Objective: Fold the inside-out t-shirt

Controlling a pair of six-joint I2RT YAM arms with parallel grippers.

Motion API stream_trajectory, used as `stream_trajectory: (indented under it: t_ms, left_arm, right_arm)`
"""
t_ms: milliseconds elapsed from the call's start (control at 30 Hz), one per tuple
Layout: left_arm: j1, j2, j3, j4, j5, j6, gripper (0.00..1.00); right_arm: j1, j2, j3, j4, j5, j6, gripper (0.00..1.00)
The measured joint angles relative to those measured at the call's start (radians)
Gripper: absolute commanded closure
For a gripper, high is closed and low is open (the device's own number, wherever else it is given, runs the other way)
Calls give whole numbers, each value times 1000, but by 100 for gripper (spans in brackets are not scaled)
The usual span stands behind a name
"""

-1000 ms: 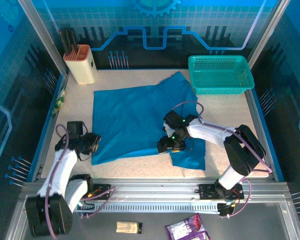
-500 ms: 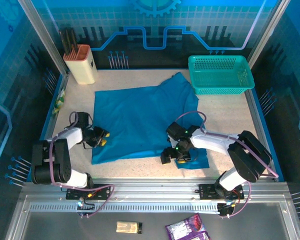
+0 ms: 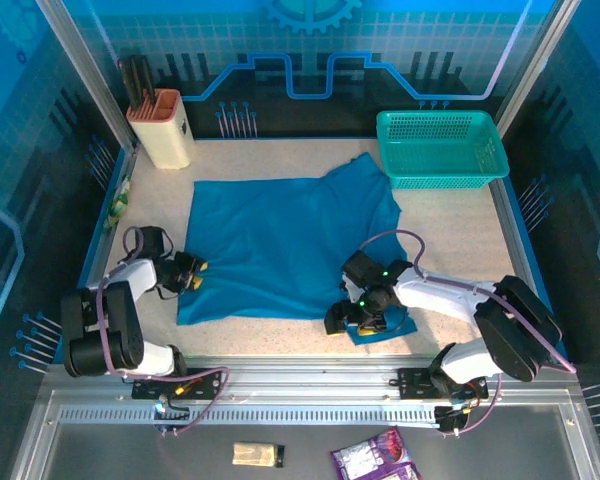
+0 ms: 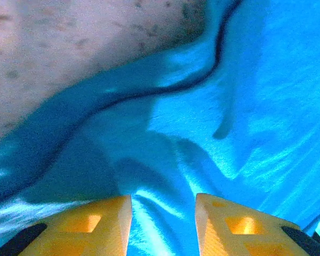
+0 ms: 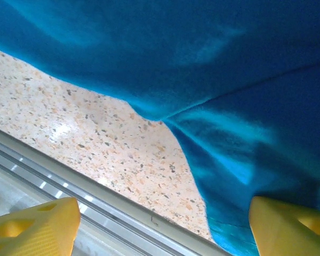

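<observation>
T-shirt (image 3: 290, 245) lay spread mid-worktop (image 3: 450, 230), reaching toward the near edge. Left gripper (image 4: 163, 205) stood narrow at its left edge, cloth bunched between the fingers, grip unclear. Right gripper (image 5: 162, 205) gaped wide at the near-right corner. It could've missed the cloth edge or caught one layer, skewing the fold.

t-shirt (image 3: 280, 240) lies on table (image 3: 450, 235); basket (image 3: 440, 150) behind, right.

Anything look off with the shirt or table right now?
The t-shirt lies unevenly: its near-right corner sticks out past the near hem beneath the open right gripper, and a far corner pokes up toward the basket. Nothing looks spilled or damaged.
</observation>
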Motion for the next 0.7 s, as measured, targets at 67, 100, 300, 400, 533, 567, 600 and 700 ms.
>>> stream_trajectory:
  t_ms: [67,100,300,400,533,567,600,700]
  left_arm:
    - [5,-56,0,-42,-30,11,60]
    - [7,-83,0,-57,-41,17,59]
    - [-19,-132,90,-179,-90,94,60]
    - [-105,-71,173,-211,-108,130,61]
    - [-232,39,217,-195,-114,138,61]
    - [-248,61,212,-186,-110,129,61]
    - [-257,80,203,-173,-106,121,61]
    - [-257,122,164,-148,-105,99,60]
  right_arm:
    - [-11,-10,24,-15,-1,-1,16]
    - [-24,-16,40,-23,2,-4,16]
    - [-221,-85,124,-55,68,-47,17]
    - [-332,-88,145,-56,88,-84,17]
    - [-441,-49,156,-48,93,-135,17]
    - [-463,-30,156,-45,91,-146,17]
    - [-479,-16,155,-39,89,-153,18]
    - [-523,15,124,-1,74,-167,18]
